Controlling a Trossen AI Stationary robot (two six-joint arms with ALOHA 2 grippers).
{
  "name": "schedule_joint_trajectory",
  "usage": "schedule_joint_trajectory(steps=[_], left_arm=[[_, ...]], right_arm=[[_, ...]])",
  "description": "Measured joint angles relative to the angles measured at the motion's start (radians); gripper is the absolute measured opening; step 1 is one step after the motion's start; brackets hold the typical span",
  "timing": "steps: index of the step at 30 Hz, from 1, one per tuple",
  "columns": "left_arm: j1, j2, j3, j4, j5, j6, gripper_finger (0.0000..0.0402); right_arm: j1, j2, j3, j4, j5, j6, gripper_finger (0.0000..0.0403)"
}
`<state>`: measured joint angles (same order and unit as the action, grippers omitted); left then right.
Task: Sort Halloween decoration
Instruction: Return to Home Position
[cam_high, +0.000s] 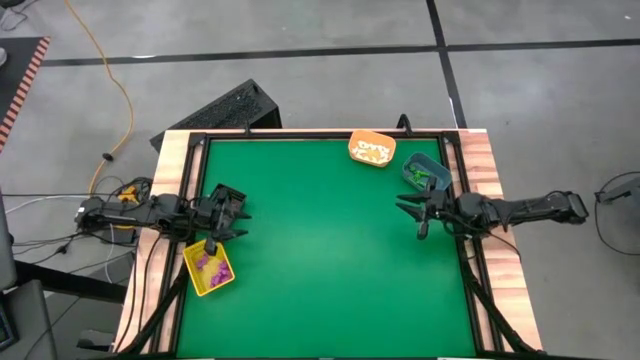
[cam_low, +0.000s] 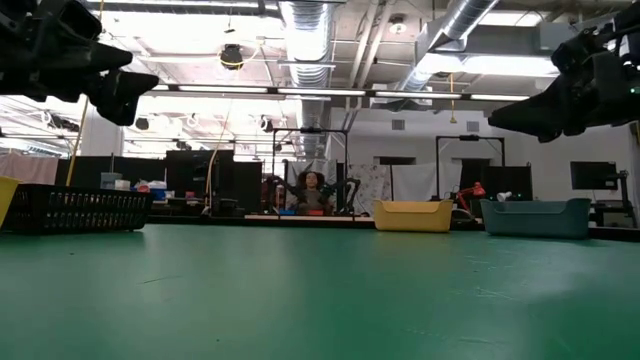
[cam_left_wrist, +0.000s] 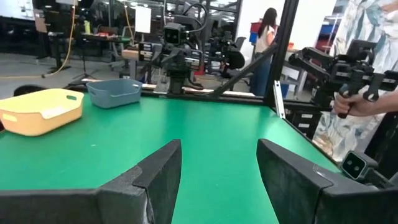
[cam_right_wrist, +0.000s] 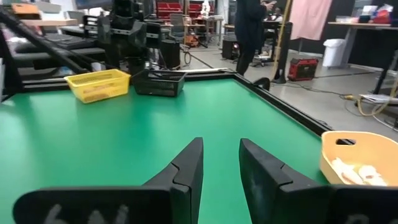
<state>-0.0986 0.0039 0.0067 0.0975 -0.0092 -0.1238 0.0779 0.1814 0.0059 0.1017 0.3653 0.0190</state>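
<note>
The left pincer (cam_high: 226, 212) hangs above the left edge of the table (cam_high: 320, 250), fingers spread wide. The left wrist view shows a broad gap between them with nothing in it. The right pincer (cam_high: 414, 210) hangs over the right edge, facing the left one across the bare green middle. Its fingers are also apart, by a narrower gap, and empty.

The decorations lie sorted in bins. The white trinkets (cam_high: 372, 150) are in the orange bin (cam_high: 352, 146) at the far edge, right of centre. The green trinkets (cam_high: 424, 176) are in the blue bin (cam_high: 410, 166), just right of the orange one and a little nearer, close beside the right pincer. The purple trinkets (cam_high: 210, 266) are in the yellow bin (cam_high: 194, 262) at the left edge, just on the near side of the left pincer. A black bin (cam_high: 215, 110) sits just beyond the yellow one, under the left pincer — on the green surface.
</note>
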Motion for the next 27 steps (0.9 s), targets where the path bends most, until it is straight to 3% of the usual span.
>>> schedule_joint_trajectory(steps=[11, 18, 27], left_arm=[[0.000, 0.000, 0.000, -0.014, -0.005, -0.054, 0.0199], [0.000, 0.001, 0.000, -0.074, -0.005, -0.133, 0.0199], [0.000, 0.000, 0.000, -0.069, -0.005, -0.125, 0.0199]], right_arm=[[-0.019, 0.000, 0.000, 0.077, -0.009, 0.017, 0.0111], [-0.019, 0.000, 0.000, 0.181, -0.174, 0.014, 0.0111], [-0.019, 0.001, 0.000, 0.068, -0.207, 0.217, 0.0111]])
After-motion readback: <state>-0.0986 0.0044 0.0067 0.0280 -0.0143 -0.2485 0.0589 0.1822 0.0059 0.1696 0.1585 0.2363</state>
